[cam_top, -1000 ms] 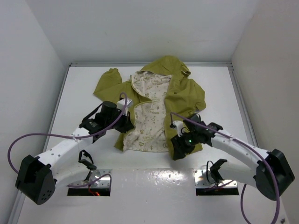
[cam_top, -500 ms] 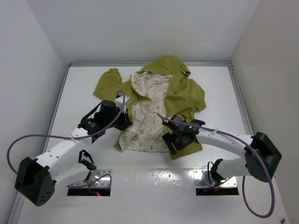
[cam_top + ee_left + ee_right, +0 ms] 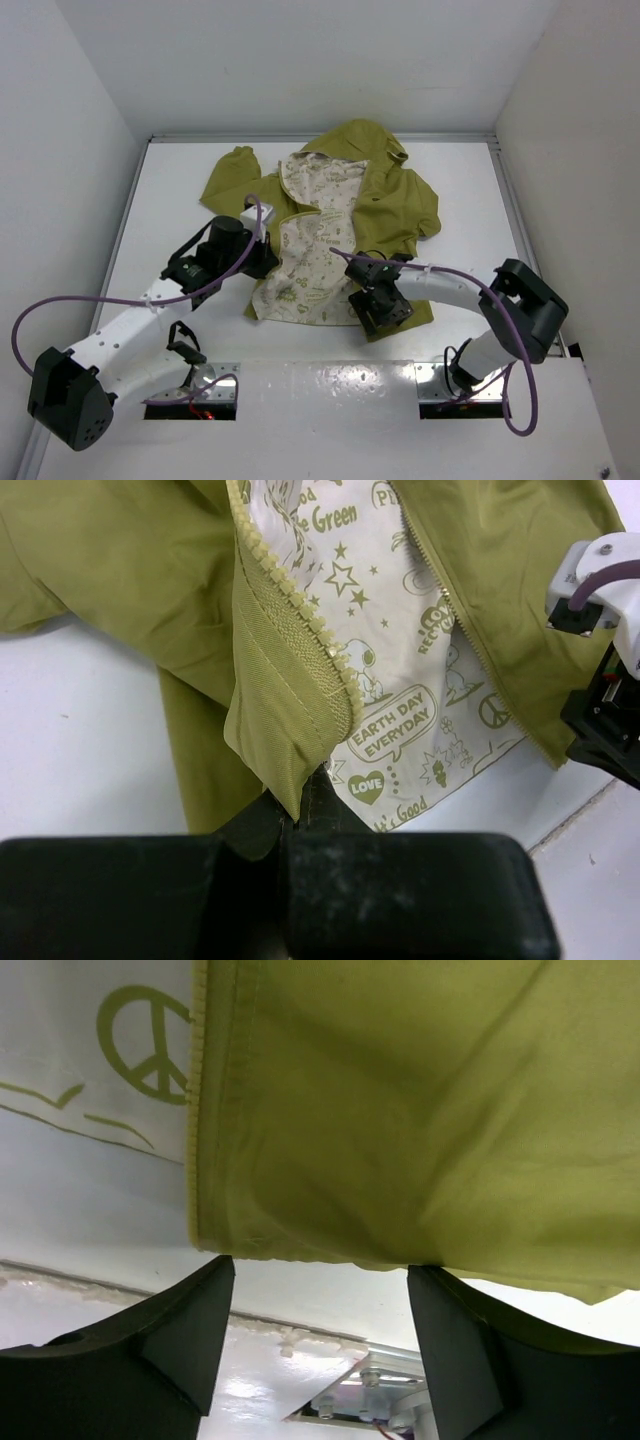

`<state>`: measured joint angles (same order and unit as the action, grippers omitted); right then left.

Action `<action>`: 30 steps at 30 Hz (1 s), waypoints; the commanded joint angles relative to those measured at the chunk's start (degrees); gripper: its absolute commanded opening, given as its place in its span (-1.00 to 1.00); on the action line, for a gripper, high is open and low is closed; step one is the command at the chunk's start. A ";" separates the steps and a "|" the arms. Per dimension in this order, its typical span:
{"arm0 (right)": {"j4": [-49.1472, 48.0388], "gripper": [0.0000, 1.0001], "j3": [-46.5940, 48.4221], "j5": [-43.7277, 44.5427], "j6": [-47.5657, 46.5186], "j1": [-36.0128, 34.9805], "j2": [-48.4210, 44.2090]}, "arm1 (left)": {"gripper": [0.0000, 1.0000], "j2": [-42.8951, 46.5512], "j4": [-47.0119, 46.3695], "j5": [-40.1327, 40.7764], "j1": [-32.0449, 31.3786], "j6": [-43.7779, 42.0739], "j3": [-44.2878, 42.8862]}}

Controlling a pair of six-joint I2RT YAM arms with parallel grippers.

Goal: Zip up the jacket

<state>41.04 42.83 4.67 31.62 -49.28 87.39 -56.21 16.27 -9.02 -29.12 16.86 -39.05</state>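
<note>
A: Left tool (image 3: 305, 792)?
B: Clamped on the jacket (image 3: 395, 205) panel's bottom corner, zipper teeth (image 3: 300, 613) exposed. Right tool (image 3: 320, 1272) gapes, fingers astride the other panel's hem (nothing gripped).
A: Jacket?
B: Spread unzipped on the counter (image 3: 170, 180). Advise: grip that hem beside the teeth, then draw both ends together.

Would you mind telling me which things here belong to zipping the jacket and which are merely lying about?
Job: jacket, its zipper teeth, left gripper pinching its front edge, right gripper open at its hem.
Merely there: table, purple cables.
</note>
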 commanded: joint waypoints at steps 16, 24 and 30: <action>2.12 0.21 4.46 2.80 7.49 -2.58 6.38 | -1.00 2.86 -1.59 0.67 0.74 0.36 1.87; 0.54 -0.53 2.70 0.80 7.23 -2.67 7.97 | -1.00 3.38 -1.59 1.19 0.74 0.36 2.40; -6.14 -1.00 -0.37 -4.21 2.06 -2.49 2.71 | -1.00 3.90 -1.59 0.67 0.74 -0.16 2.40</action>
<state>40.45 44.93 2.83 36.45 -51.57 93.25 -53.98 16.21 -8.54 -28.77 16.84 -36.56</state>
